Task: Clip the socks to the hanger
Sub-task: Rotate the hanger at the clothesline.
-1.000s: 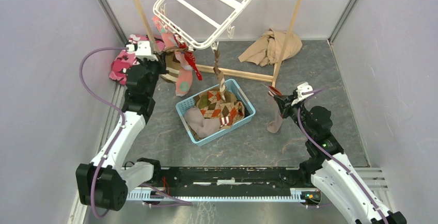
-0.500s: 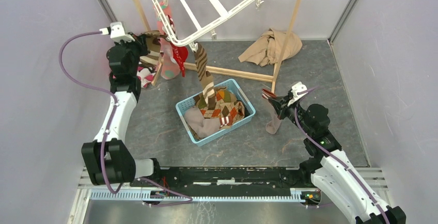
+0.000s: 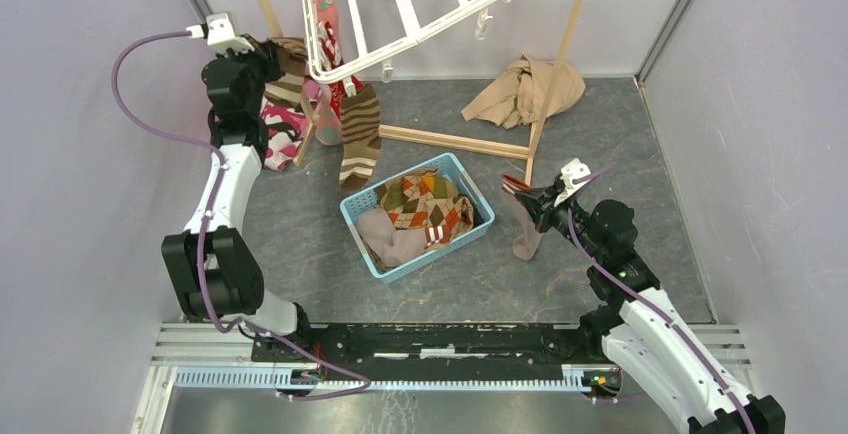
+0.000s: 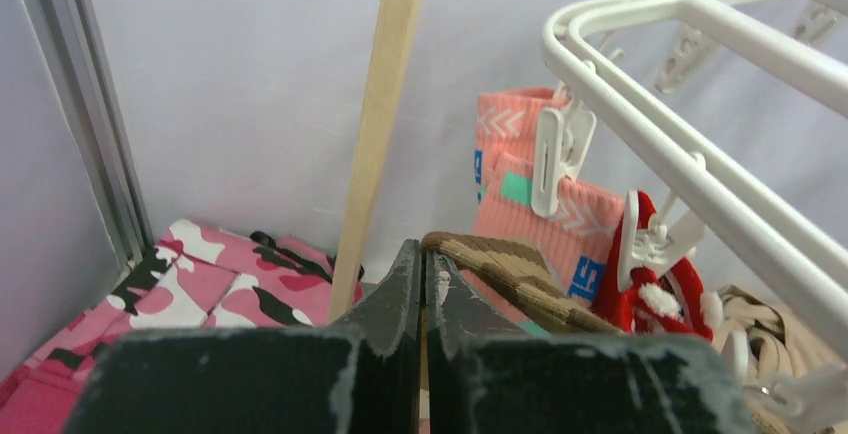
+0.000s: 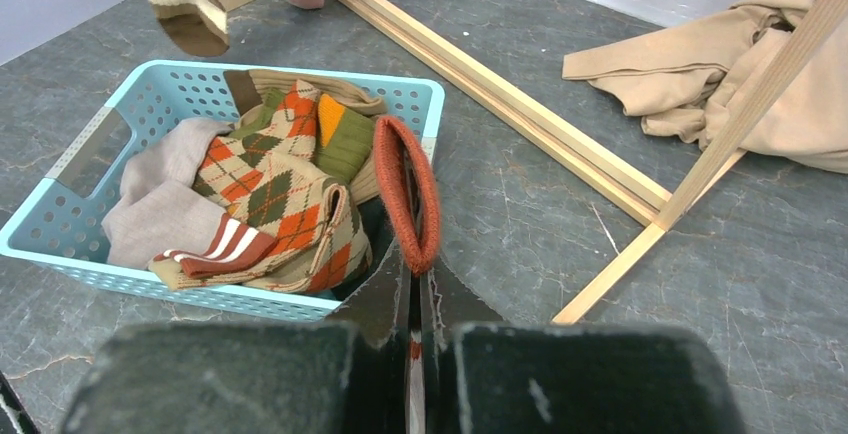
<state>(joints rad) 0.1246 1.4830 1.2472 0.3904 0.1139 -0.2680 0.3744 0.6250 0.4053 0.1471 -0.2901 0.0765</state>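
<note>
While left gripper [image 4: 421,259] pinches brown-striped knit sock [image 4: 505,272], right gripper [image 5: 413,272] clamps ribbed orange-cuffed sock [image 5: 390,184]

Top external: high and far, behind both arm bases, looking down over the whole grey stone-patterned bench [image 3: 600,134].
Left wrist: close and level, facing the back wall over the left gripper [image 4: 422,259], with the white plastic clip hanger [image 4: 700,182] on the right.
Right wrist: close and low, looking over the right gripper [image 5: 413,279] toward the light blue plastic basket [image 5: 150,282].
Shared: top external also shows the hanger and the basket.
</note>
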